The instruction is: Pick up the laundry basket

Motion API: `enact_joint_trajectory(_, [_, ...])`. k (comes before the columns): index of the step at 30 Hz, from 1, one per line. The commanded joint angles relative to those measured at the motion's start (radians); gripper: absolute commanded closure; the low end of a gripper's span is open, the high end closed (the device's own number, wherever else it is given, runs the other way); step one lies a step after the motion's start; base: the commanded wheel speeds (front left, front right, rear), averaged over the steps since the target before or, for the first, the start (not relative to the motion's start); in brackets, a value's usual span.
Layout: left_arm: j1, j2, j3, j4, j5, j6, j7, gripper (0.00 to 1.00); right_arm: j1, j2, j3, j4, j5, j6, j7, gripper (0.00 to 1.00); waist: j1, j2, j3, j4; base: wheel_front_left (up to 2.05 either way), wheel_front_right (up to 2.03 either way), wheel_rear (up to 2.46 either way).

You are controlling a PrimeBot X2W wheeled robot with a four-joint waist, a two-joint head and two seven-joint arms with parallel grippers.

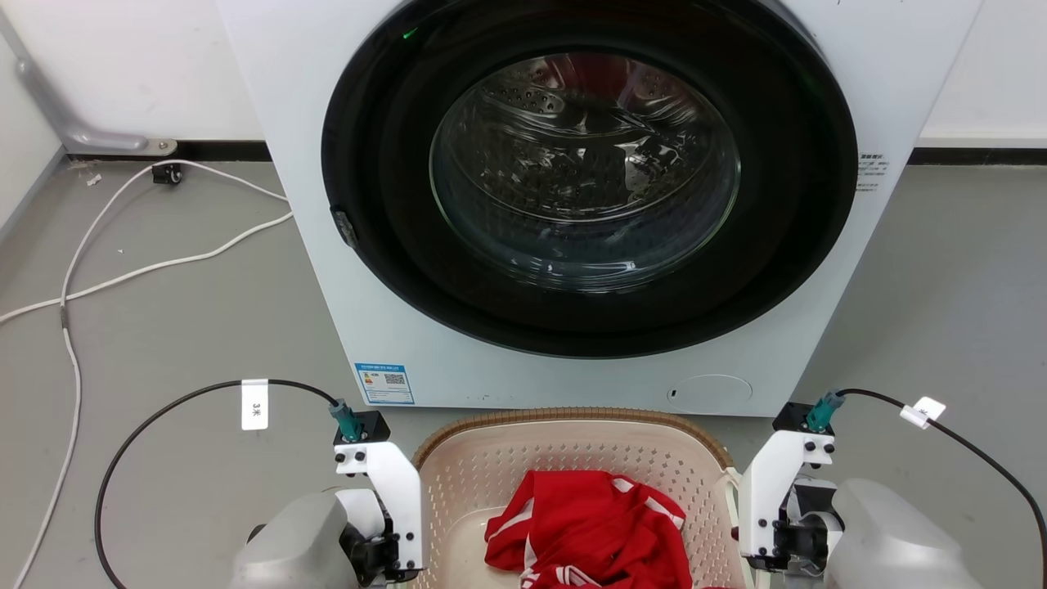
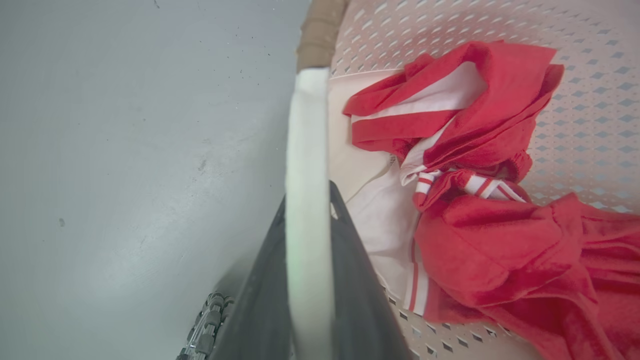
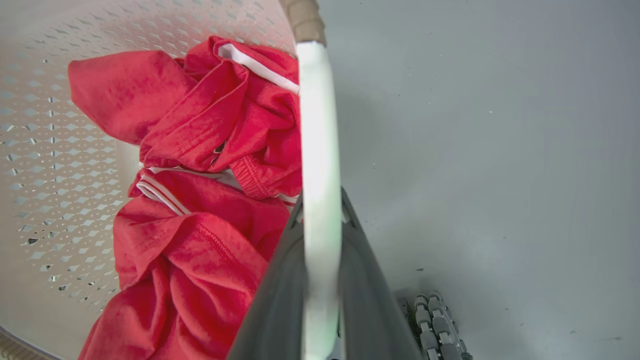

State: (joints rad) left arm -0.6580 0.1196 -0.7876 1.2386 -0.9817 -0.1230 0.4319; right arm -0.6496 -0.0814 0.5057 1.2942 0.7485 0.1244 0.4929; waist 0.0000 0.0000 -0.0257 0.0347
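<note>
Grey floor point(image 1: 164, 327) before a white washing machine point(image 1: 491, 368) with its round door shut, seen from my head and both wrists. Laundry basket point(image 1: 572, 446) stands just in front of the machine, between my two forearms, with crumpled red garments point(image 1: 589, 523) striped in white lying on its bottom. Left wrist view: my left fingers point(image 2: 336, 210) sit one on each side of the basket's white left handle point(image 2: 307, 125), pinching it, with the brown rim point(image 2: 320, 30) beyond and bare floor on the outer side. Right wrist view: my right fingers point(image 3: 350, 220) pinch the white right handle point(image 3: 315, 100) in the same way, garments on the inner side, floor on the outer. Step in hand, as I judge it: both grasps are made and the lift is due; whether the base has left the floor I cannot tell. Next move, as I judge it, calls for raising both arms together and level, so that the basket neither tilts nor twists out of either pinch, and for keeping its far rim clear of the machine's front
</note>
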Motion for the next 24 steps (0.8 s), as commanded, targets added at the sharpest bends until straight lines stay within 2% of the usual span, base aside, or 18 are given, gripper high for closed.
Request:
enact_joint_trajectory(1, [-0.003, -0.021, -0.004, -0.01, -0.01, -0.014, -0.003, 1.0, -0.008, 0.02, -0.003, -0.008, 0.006, 0.012, -0.007, 1.0, 0.0, 0.0, 0.001, -0.001, 0.0, 0.0, 0.0])
enact_joint_trajectory(24, [-0.015, -0.024, -0.035, -0.005, -0.039, -0.014, -0.009, 1.0, -0.005, 0.017, -0.013, -0.008, -0.001, 0.012, -0.01, 1.0, 0.0, 0.0, 0.006, 0.003, 0.0, 0.0, 0.0])
